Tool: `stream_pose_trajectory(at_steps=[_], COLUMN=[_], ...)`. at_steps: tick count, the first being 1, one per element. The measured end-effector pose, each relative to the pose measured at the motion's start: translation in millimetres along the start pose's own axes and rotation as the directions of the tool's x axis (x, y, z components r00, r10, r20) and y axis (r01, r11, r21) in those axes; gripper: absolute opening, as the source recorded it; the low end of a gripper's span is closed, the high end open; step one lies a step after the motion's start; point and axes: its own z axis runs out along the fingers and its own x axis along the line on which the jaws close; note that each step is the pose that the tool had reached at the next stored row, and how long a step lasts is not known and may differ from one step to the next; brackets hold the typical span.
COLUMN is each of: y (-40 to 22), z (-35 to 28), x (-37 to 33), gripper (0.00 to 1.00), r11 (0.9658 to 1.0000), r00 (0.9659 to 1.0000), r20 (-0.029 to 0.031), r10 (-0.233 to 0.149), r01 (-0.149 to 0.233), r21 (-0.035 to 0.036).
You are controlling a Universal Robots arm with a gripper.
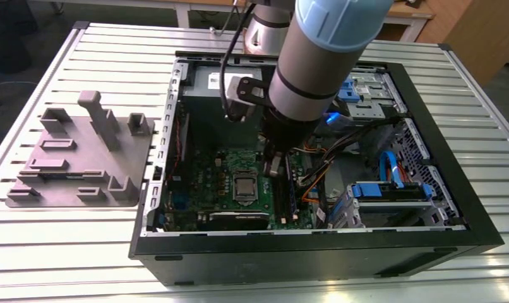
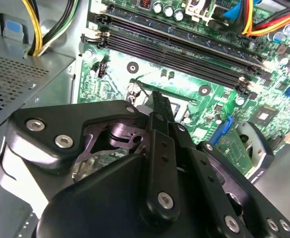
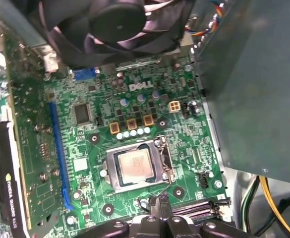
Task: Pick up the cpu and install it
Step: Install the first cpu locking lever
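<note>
The cpu is already seated in the silver socket frame on the green motherboard, seen flat with its metal top facing up in the first wrist view. The tool is parked just beside the socket, near the memory slots, with its fingers pinched narrow and nothing held between them. The open computer case is sat on the slatted surface, next to a grey fixture tray.
</note>
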Motion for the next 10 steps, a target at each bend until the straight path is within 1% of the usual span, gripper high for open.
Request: stream_pose_trajectory(at_steps=[5, 10], y=[-0.1, -0.2], z=[0.4, 2.4], x=[2.3, 4.1], gripper=[0.11, 0.11], r11=[0.9993, 0.9972], r00=[0.9993, 0.9972], r20=[-0.0026, -0.0059], r10=[-0.037, -0.074], r01=[0.037, 0.074], r21=[0.0047, 0.0072])
